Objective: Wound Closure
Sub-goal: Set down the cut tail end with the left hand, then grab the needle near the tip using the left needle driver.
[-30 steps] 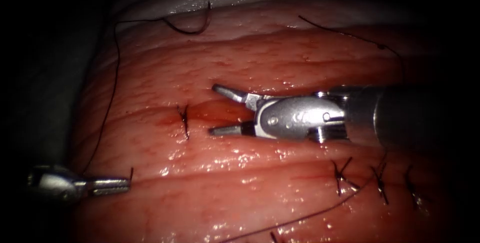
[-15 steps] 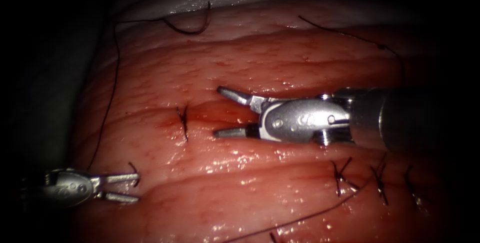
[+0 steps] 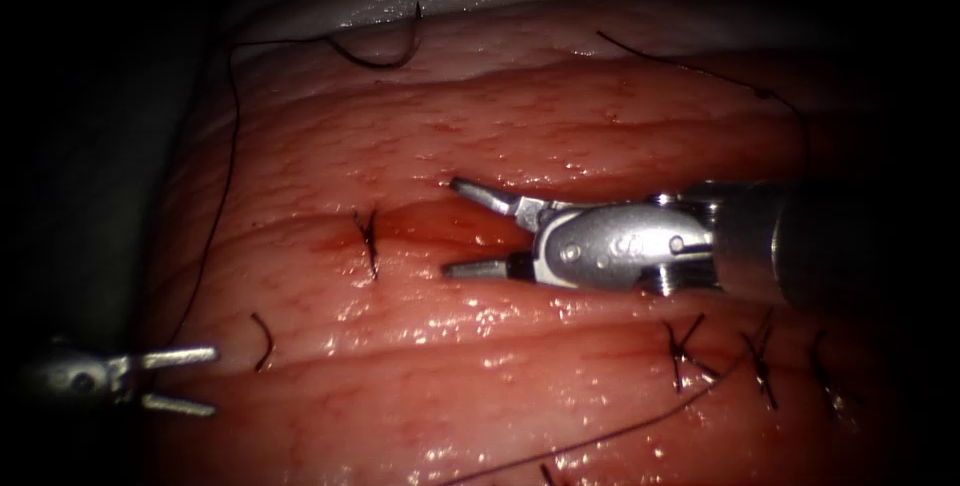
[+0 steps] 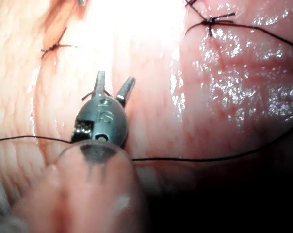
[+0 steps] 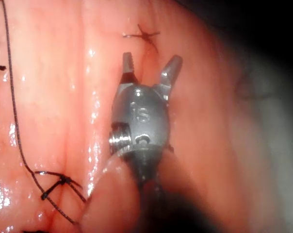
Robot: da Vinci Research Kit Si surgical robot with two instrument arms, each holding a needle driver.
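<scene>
The wet, ridged tissue (image 3: 480,386) lies under both my tools, and its cut (image 3: 440,226) sits between the spread jaws of my right tool (image 3: 462,229), which holds nothing. My left tool (image 3: 195,381) has its jaws apart and empty. A short cut piece of thread lies on the tissue just beside its tips. The thread (image 3: 225,186) runs up from near the left tool, and 1 stitch (image 3: 368,241) is just ahead of the right tool's tips.
</scene>
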